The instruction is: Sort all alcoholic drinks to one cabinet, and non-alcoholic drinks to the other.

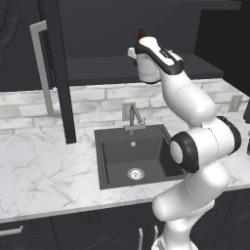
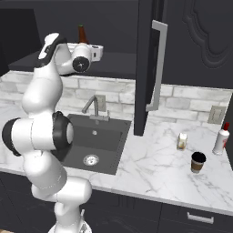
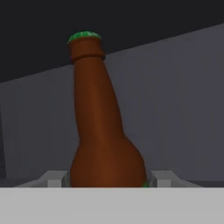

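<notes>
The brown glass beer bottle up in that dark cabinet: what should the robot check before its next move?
1. Brown glass beer bottle between the gripper fingers: ok.
2. Grip tight: cannot tell.
3. Bottle upright: ok, slight lean in the hand view.
4. Bottle resting on the dark cabinet shelf: cannot tell.
5. Tall narrow cabinet door open: ok.
6. White bottle with a red cap, paper coffee cup and cream carton on the marble counter: not ok, unsorted.

Brown beer bottle [image 3: 103, 131] with green cap; white red-capped bottle [image 2: 220, 140]; black-lidded brown cup [image 2: 197, 162]; white grey-veined marble surface [image 2: 154, 168].
</notes>
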Robot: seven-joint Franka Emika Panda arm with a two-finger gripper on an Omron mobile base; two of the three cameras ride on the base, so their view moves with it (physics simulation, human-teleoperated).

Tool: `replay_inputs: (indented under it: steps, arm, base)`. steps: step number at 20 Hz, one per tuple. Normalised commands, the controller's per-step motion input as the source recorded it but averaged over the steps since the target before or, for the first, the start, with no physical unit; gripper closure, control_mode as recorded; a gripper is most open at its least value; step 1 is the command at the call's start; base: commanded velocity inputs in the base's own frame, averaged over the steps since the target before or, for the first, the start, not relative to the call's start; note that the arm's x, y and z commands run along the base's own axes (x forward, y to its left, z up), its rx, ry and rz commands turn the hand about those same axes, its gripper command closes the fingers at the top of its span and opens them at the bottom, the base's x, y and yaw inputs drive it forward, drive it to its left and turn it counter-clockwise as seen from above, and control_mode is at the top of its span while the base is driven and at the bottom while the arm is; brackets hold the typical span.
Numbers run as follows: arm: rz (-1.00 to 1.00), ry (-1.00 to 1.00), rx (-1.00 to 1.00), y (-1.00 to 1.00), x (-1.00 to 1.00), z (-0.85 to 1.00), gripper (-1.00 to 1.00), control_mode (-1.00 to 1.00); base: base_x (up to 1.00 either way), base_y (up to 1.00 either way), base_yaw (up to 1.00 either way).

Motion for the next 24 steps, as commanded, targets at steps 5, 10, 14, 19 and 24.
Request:
replay_inputs:
  steps: [5, 10, 14, 19, 24]
  arm:
    - [-0.05, 0.0, -0.01, -0.07, -0.57, 0.24, -1.0, -1.0]
    - [-0.03, 0.03, 0.0, -0.24, -0.95, 0.52, -1.0, -1.0]
    - [0.0, 0.09, 0.0, -0.23, -1.0, 0.5, -1.0, -1.0]
    - [0.0, 0.17, -0.02, -0.06, -0.72, 0.32, -1.0, -1.0]
    - [0.0, 0.17, -0.01, -0.05, -0.81, 0.08, -1.0, -1.0]
  base:
    - [0.0, 0.0, 0.0]
    - [0.0, 0.0, 0.0]
    - [0.0, 0.0, 0.0]
    - [0.0, 0.0, 0.0]
    - [0.0, 0.0, 0.0]
